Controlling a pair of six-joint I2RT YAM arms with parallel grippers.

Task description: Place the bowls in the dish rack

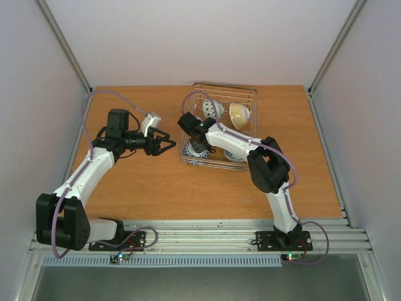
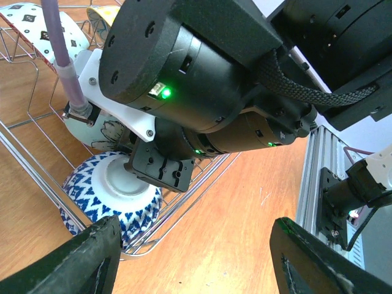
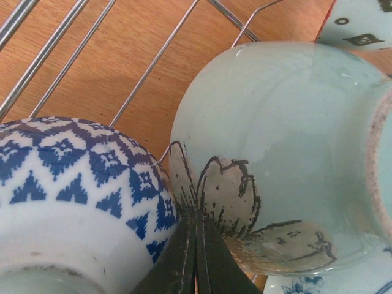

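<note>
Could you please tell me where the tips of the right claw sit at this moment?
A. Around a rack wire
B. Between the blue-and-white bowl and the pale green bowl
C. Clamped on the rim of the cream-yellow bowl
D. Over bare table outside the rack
B: in the right wrist view the right claw is shut and empty, its tips wedged between the blue-and-white bowl and the pale green bowl, above the dish rack wires.
</note>
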